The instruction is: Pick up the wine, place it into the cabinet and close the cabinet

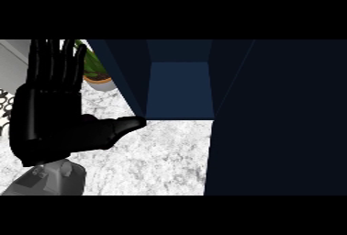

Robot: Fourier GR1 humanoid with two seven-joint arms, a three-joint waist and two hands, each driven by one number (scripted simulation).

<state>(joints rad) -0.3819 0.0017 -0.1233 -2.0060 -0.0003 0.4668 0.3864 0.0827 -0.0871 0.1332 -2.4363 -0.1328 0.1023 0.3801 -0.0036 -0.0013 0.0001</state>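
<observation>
The left hand [51, 117] stood open, fingers straight up, at the view's left over the marbled tabletop [156, 156], thumb tip just beside the dark cabinet [180, 87].

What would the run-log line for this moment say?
left robot hand: open, resting, fingers up | right robot hand: out of view | cabinet: open, interior dark | wine: not visible | potted plant: behind hand on counter

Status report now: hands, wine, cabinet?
Left hand open, fingers up, at view's left. Right hand not in view. Wine not visible. Cabinet open, its dark door filling the right side.
</observation>
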